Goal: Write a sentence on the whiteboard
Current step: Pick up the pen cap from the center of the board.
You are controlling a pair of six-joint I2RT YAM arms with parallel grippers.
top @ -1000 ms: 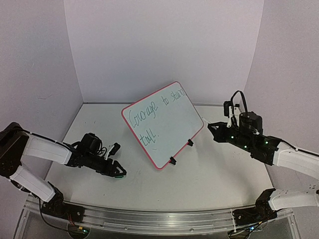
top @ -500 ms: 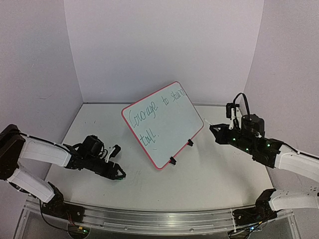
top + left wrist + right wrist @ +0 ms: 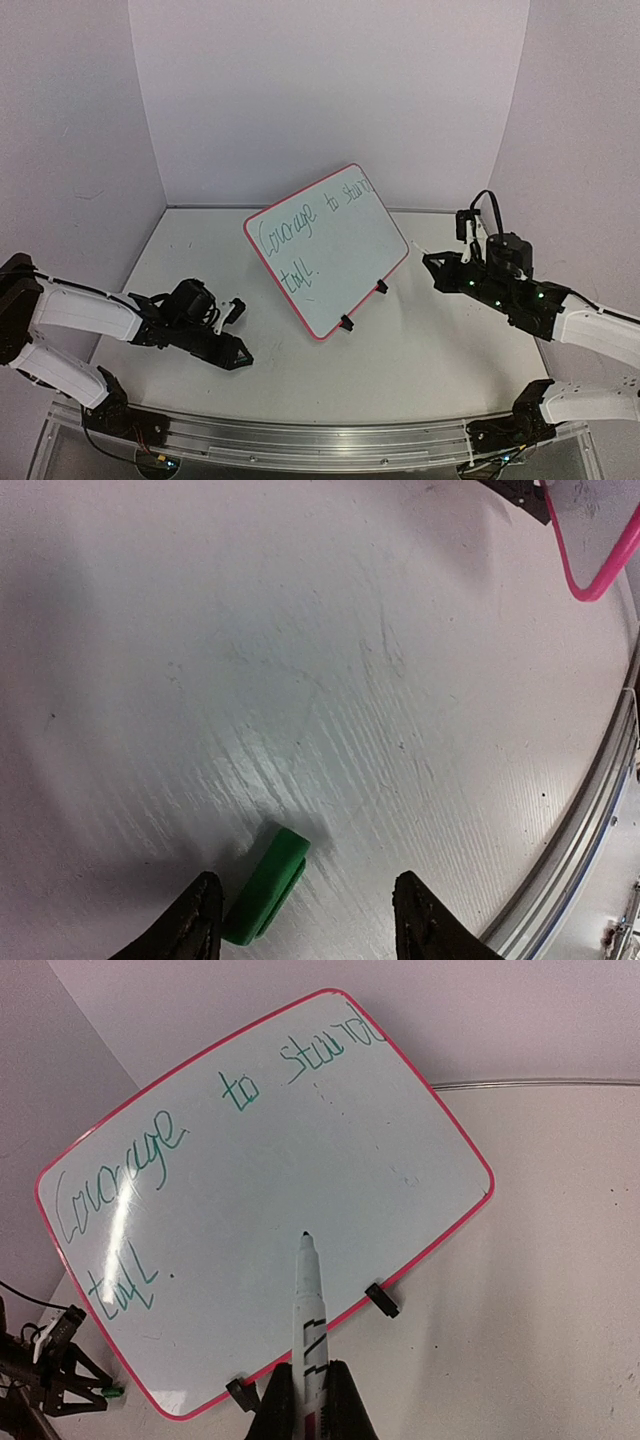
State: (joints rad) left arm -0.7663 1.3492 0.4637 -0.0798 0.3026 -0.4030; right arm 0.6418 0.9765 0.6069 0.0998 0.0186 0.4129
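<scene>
The whiteboard (image 3: 340, 240) with a red-pink frame stands tilted on two black clip feet in the middle of the table; it also shows in the right wrist view (image 3: 300, 1160). The green cursive sentence (image 3: 300, 225) reads "Courage to stand tall." in two lines (image 3: 150, 1150). My right gripper (image 3: 432, 262) is shut on a white marker (image 3: 308, 1320), tip uncapped, pointing at the board from the right, apart from it. My left gripper (image 3: 238, 352) is open low over the table. A green marker cap (image 3: 266, 884) lies on the table between its fingers, beside the left finger (image 3: 197, 920).
Purple walls enclose the table at the back and sides. A metal rail (image 3: 300, 435) runs along the near edge. The board's corner (image 3: 590, 550) shows at the top right of the left wrist view.
My left gripper has slid toward the near edge and lies lower, with the cap now free on the table. My right gripper has drawn back a little to the right, away from the board.
</scene>
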